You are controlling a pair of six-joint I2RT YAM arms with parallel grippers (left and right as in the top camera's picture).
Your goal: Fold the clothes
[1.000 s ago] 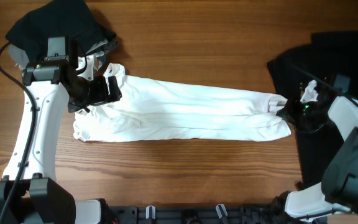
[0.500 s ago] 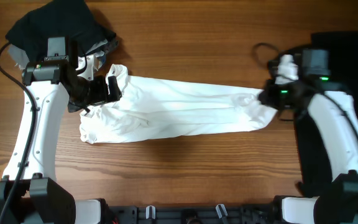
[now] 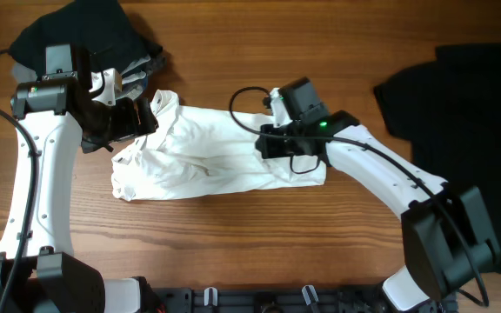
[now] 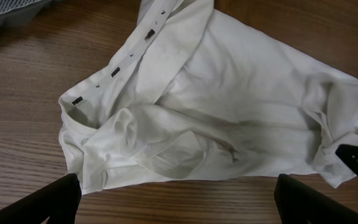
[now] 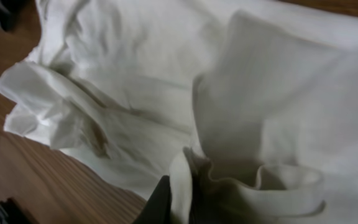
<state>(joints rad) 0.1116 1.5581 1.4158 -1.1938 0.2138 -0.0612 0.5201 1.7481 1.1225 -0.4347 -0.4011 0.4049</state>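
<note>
Item one: white garment [image 3: 198, 161], lying rumpled on the wooden table [image 3: 320, 52], left of centre, its long axis running left to right. The right-hand part is doubled back over the middle, so the cloth ends in a thick folded edge under the right arm. The left end is bunched and creased, with a band bearing small dark marks [image 4: 129, 59] running up toward the far edge. Item two: left gripper [image 3: 143, 116], held over the upper left corner of the garment; from its wrist camera the two fingers [image 4: 42, 205] stand far apart at the bottom corners with nothing between them, the garment [image 4: 229, 106] spread below. Item three: right gripper [image 3: 272, 143], reaching in from the right to the middle of the cloth; its wrist view shows a raised pleat of the garment [image 5: 135, 93] pinched at a dark finger [image 5: 159, 200], jaws closed narrow on the fabric. Item four: a heap of black cloth [image 3: 76, 30] at the far left corner of the table, behind the left arm. Item five: grey cloth [image 3: 139, 71] just beside that heap, close to the garment's upper left corner. Item six: a black garment [image 3: 477, 104] laid flat along the right edge, well apart from the white one. Item seven: a black cable [image 3: 237, 109] looping above the right gripper.
</note>
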